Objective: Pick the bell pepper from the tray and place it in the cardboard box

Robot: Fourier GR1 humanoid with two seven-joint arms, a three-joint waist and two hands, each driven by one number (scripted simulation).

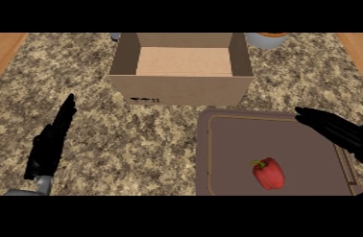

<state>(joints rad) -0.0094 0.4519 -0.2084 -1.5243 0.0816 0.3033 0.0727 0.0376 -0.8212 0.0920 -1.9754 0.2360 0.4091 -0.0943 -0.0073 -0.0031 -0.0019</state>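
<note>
Pepper [269, 173] lay on tray [234, 135], long axis roughly toward box [181, 70], stem up-left. R hand [333, 128] nearer, over tray's far-right, fingers straight, holding nothing; pepper below-left of fingertips. L hand [51, 140] resting left of tray, fingers straight.

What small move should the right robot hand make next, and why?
Probably lower the right robot hand toward the bell pepper. It hovers open over the tray's far right edge, the pepper lies untouched nearer the view's lower edge, and the cardboard box holds nothing yet.

pepper [269, 174] red, grn stem | tray [220, 135] brown-grey | box [181, 89] tan | counter [127, 135] speckled
</note>
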